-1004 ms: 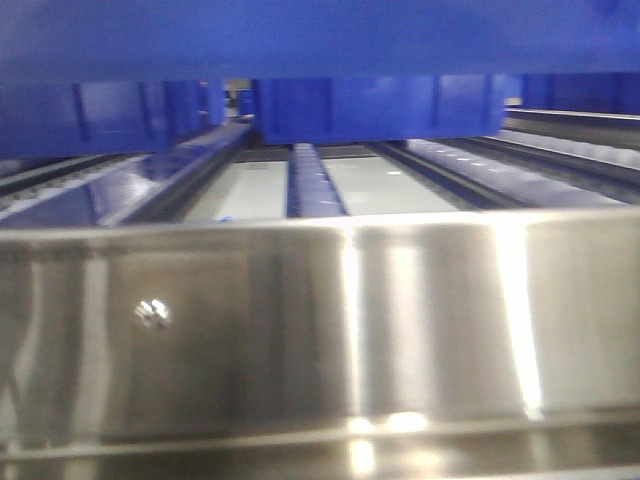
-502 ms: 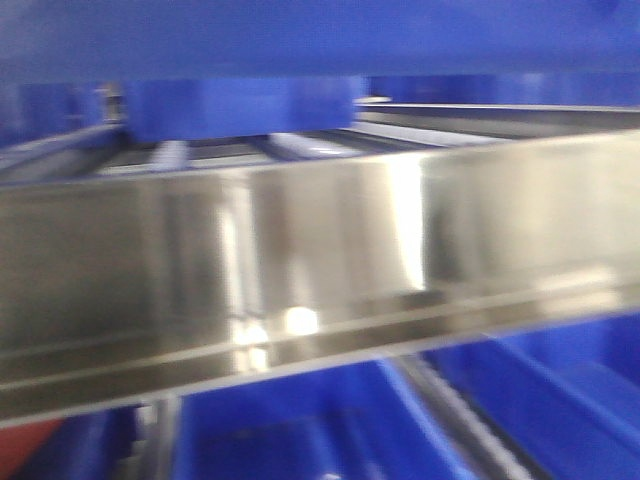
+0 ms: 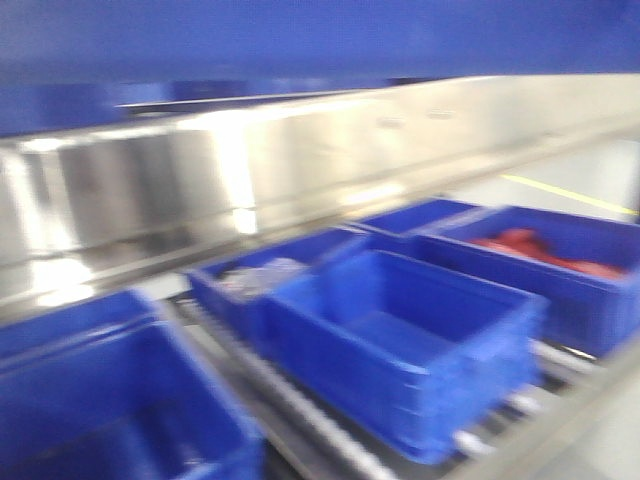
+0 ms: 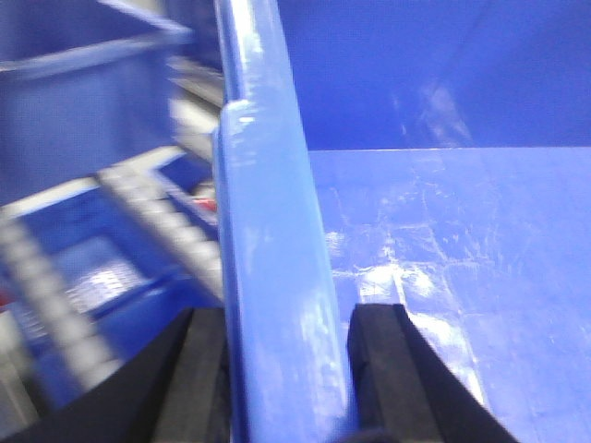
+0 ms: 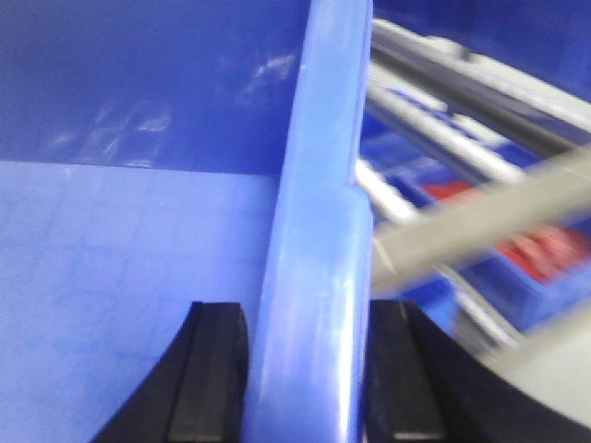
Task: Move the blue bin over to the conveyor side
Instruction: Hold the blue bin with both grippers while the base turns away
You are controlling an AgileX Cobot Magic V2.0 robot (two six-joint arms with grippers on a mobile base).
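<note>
The left tool [image 4: 288,369] is nearly closed, its two black rubber pads [image 4: 199,369] pressed against either face of one side wall of the large glossy bright-blue plastic bin [image 4: 277,231], so the thick rim runs straight out ahead of the tool between them. To the inner side of that tool lies the bin's scuffed, shiny floor with the far wall rising beyond it. To the outer side, lower down and blurred, are a row of grey metal rollers [image 4: 138,198] and other blue crates. The right tool [image 5: 309,369] grips the opposite wall of the same bin [image 5: 323,185] in the same way, one black pad [image 5: 212,369] inside and one outside, closed down to the thickness of the wall. Past its outer pad run shiny steel rails [image 5: 443,138], and below them sits a blue crate with red contents [image 5: 545,254]. In the front view the bin's blue surface [image 3: 300,35] fills the top of the frame, above a brushed stainless-steel panel [image 3: 250,170]. Beneath the panel, smaller blue plastic crates [image 3: 400,340] stand side by side on a roller track, one of them holding something red [image 3: 530,245]. All of it is motion-blurred.
</note>
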